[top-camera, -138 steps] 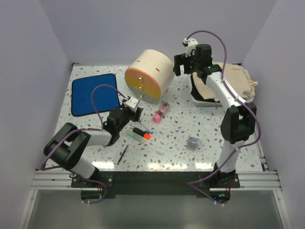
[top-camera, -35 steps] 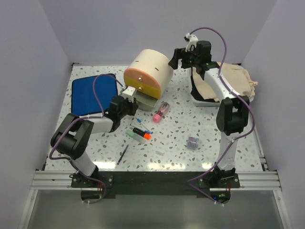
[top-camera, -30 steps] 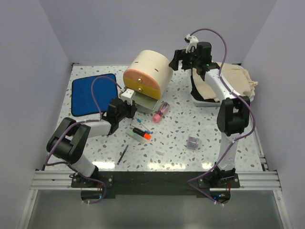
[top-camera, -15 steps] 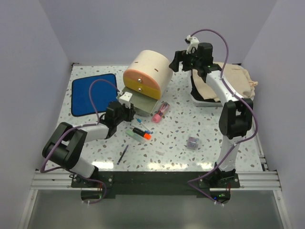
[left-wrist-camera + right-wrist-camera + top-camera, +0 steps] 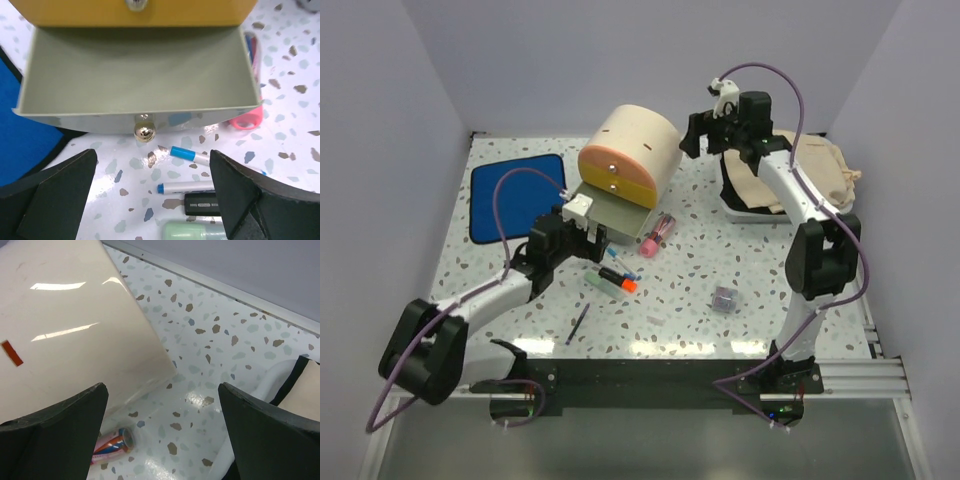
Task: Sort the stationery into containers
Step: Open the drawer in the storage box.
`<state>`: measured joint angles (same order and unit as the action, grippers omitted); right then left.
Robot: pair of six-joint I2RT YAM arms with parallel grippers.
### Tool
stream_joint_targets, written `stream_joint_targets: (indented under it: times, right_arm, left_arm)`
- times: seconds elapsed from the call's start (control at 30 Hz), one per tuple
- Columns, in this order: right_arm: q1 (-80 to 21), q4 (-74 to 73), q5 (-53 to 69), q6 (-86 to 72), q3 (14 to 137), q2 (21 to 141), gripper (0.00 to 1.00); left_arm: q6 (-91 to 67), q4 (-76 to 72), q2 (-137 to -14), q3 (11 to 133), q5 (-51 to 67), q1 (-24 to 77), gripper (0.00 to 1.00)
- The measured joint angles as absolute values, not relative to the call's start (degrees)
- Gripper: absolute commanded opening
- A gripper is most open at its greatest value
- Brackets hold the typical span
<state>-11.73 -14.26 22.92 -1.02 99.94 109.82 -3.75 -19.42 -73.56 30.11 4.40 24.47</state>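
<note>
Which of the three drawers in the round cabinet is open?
The grey drawer, the lowest: it stands pulled out and empty. The orange drawer and the yellow drawer below it sit flush in the cabinet.

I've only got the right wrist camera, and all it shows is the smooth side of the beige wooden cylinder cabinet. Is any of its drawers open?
Observer: Yes, the grey bottom drawer is pulled out, and it is empty.
Operator: Is the left gripper on its knob?
Observer: No. The left gripper is open, with the small shiny metal knob just ahead of it, untouched.
Operator: What could go in first?
Observer: Probably a blue-tipped white pen, lying on the speckled table right in front of the drawer.
</note>
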Motion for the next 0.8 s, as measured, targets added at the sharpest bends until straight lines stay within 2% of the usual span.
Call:
stream_joint_targets:
  times: [0.13, 0.27, 0.47, 0.63, 0.8]
  right_arm:
    - [-12.27, -19.22, 20.80, 2.92, 97.43, 104.88, 0.99]
    - [-15.53, -25.80, 14.31, 8.21, 96.33, 99.74, 0.99]
    - [-24.45, -34.33, 7.01, 13.65, 91.90, 92.79, 0.98]
    - [-31.77, -40.88, 7.49, 14.17, 92.31, 91.20, 0.94]
    - [-40.64, -44.45, 5.72, 12.21, 92.92, 91.44, 0.99]
  left_arm:
    - [-1.61, -11.38, -63.94, 31.27, 4.38, 24.51, 1.00]
    - [-0.10, -2.28, -60.53, 35.99, 2.02, 24.36, 1.00]
    - [2.63, 2.50, -61.67, 41.50, -5.93, 19.97, 1.00]
    - [1.91, 5.04, -68.03, 49.30, -4.03, 5.74, 1.00]
    - [1.69, 5.30, -70.76, 51.88, -4.43, 1.54, 1.00]
